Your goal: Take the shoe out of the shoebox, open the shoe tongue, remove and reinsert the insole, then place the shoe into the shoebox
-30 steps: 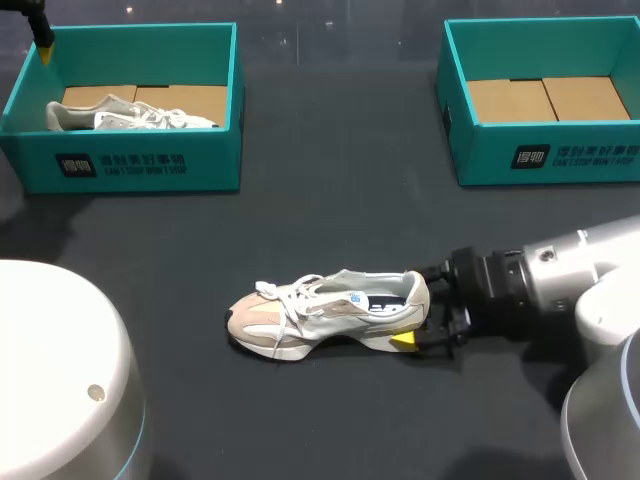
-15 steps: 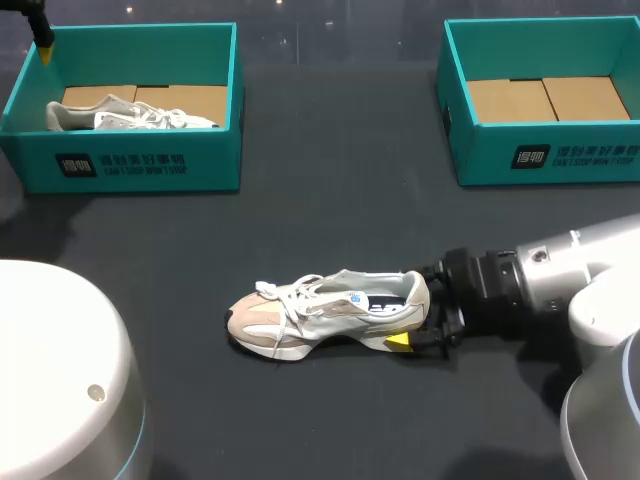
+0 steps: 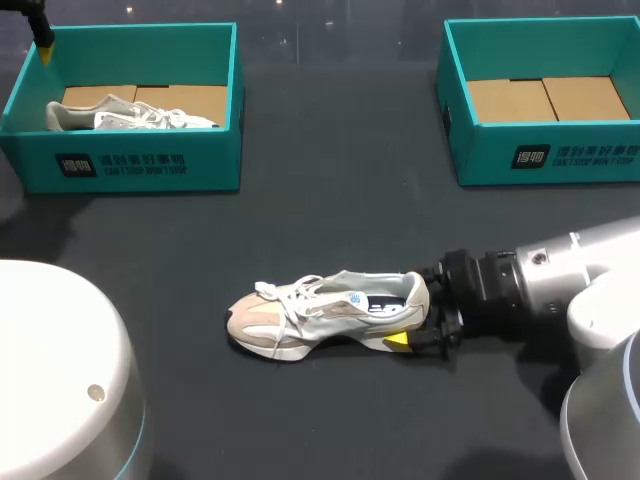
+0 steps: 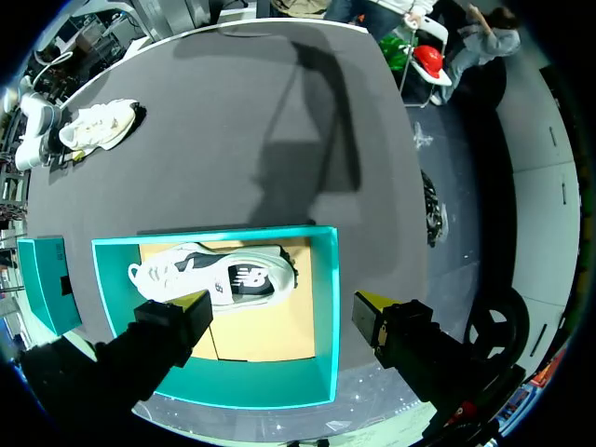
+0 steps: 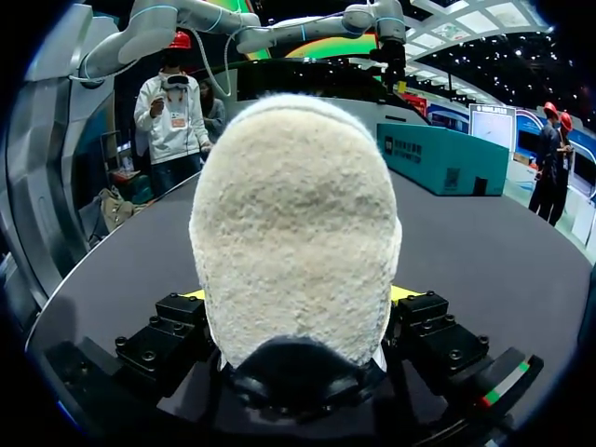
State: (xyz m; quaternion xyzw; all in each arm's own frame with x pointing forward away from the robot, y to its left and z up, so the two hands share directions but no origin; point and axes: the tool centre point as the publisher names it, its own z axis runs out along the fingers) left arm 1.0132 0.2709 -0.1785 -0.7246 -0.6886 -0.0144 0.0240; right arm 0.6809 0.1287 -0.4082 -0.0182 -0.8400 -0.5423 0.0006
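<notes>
left shoebox point(image 3: 140, 165): teal, open-topped, at the far left of the bench point(image 3: 330, 200); a second shoe point(image 3: 130, 115), pale with a dark insole showing, stands upright on the brown cardboard floor, along the near wall.
right shoebox point(image 3: 560, 160): teal, open-topped, at the far right of the bench, well apart from the left one; only its brown cardboard liner point(image 3: 550, 100) shows inside.
shoe point(image 3: 325, 315): out of both boxes, upright on its sole in the near middle of the bench, toe toward the left arm's side, heel toward the right arm; laces loose over the tongue, the dark inside showing through the collar.
right pincer point(image 3: 415, 310): low on the bench at the shoe's heel; in the right wrist view the fuzzy heel fills the space between the fingers, a yellow tip pressed against each side, so it is clenched on the shoe.
left pincer point(image 4: 279, 303): released, its fingers spread wide, hanging above the left shoebox near its far left corner, touching neither the box nor the second shoe.
</notes>
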